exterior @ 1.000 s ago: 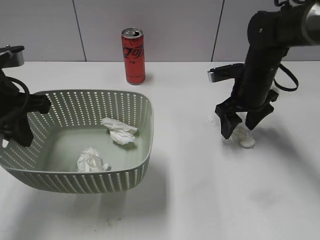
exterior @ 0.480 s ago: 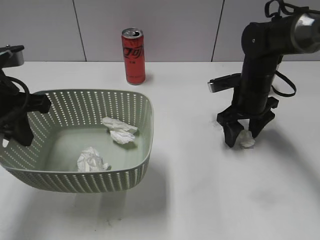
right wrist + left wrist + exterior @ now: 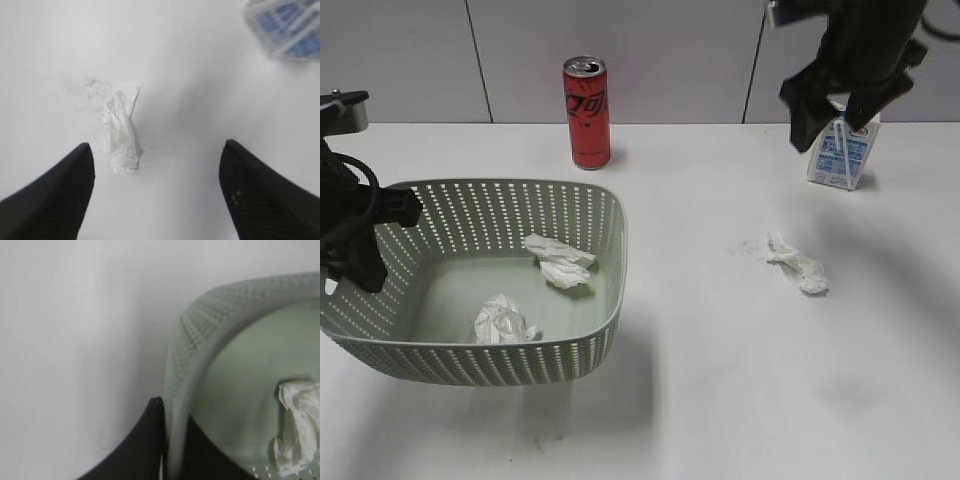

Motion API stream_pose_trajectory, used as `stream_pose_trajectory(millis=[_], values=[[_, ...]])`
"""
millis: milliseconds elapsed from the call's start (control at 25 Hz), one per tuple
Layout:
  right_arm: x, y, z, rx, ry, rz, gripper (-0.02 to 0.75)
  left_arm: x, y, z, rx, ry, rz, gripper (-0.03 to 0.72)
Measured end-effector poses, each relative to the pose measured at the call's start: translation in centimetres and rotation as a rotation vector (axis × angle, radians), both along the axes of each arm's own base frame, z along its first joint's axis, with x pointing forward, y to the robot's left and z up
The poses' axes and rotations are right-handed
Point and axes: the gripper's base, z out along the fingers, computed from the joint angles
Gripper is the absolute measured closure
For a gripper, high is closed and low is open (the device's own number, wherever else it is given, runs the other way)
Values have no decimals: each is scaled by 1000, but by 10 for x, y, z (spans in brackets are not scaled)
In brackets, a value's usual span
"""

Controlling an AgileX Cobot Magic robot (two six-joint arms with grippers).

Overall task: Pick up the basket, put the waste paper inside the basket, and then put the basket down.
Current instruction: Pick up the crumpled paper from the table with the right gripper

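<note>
Exterior view, my read: basket [image 3: 480, 290] near front-left corner, left gripper [image 3: 360, 240] clamped on its left rim, two wads inside. Waste paper [image 3: 798, 264] on worktop right of centre. Right gripper [image 3: 830, 105] spread wide, empty, near back-right edge by carton [image 3: 843, 150]; can [image 3: 586, 98] at back edge.

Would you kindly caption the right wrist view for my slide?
Open right end effector above a crumpled waste paper wad on the white table.

The left gripper [image 3: 358, 245] sits low at the table's left edge, its jaws closed over the rim of the basket [image 3: 612, 215] and holding it tilted. The right gripper [image 3: 830, 105] hangs high near the far right corner, jaws spread wide and empty, pointing down.
</note>
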Motion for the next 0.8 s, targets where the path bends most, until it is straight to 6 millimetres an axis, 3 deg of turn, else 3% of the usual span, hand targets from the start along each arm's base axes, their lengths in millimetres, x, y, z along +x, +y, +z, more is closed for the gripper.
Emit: stream_pose_trajectory(millis=[160,240,360,520,640,800], values=[[-32,-10,78,53,-172,-11,150,-1,0,0,3,10,-2,683],[-57,-18,114,86,-249,-19,150,-2,1,0,7,27,-4,683],[-97,-28,151,141,-331,-20,150,-4,1,0,10,38,-6,683],[-150,-44,171,170,-379,-19,150,-4,1,0,10,40,-6,683],[-190,-57,162,165,-366,-20,150,-4,1,-1,11,43,-6,683],[-238,-72,134,165,-363,-22,150,-4,1,-1,11,45,-6,683]])
